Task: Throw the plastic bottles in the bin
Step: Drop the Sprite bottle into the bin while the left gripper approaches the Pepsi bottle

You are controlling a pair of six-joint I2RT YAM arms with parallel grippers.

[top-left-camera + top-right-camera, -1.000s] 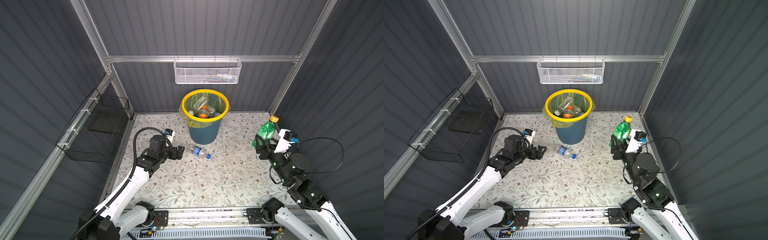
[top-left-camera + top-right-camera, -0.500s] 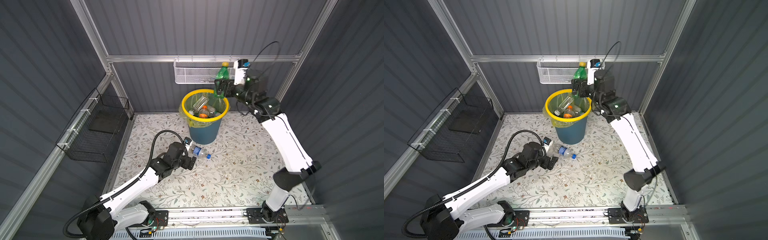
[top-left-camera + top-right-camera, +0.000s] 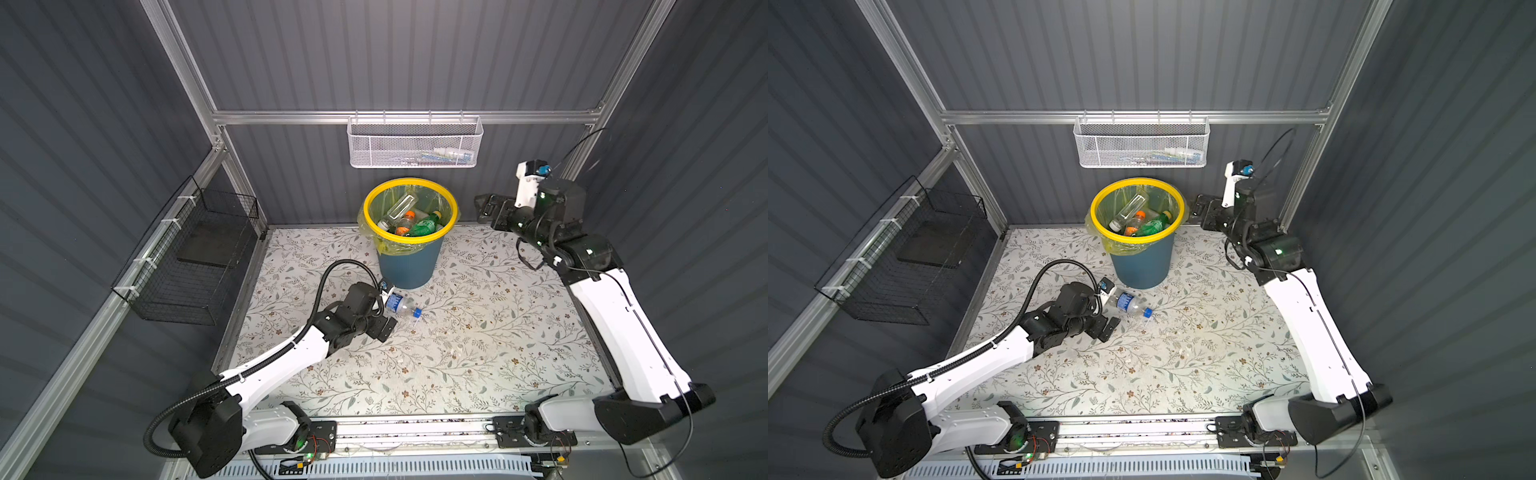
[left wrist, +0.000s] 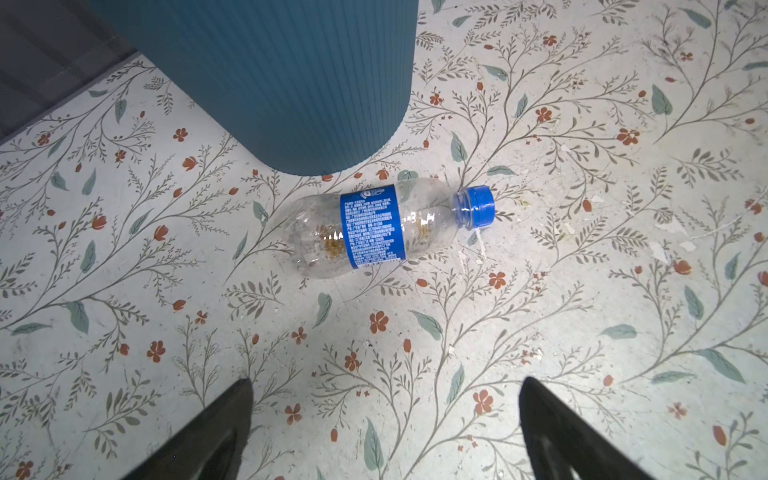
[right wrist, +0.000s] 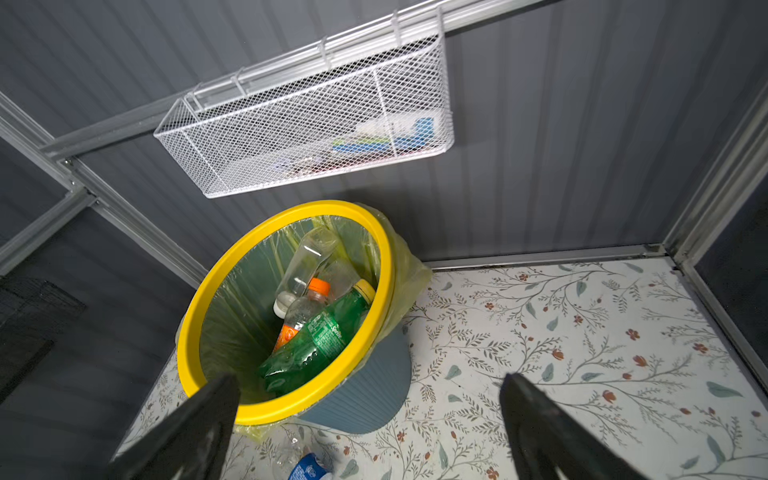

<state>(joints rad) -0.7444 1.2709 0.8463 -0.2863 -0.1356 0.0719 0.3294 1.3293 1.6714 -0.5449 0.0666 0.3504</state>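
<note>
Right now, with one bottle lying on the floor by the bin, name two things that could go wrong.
The bottle lies on its side, so the open left gripper could nudge it and make it roll away. It lies close to the bin, so the gripper might knock that too.

White mesh basket on rear rail, blk wire basket at L, floral mat.

Bottles in bin; lone bottle on floor before bin.
</note>
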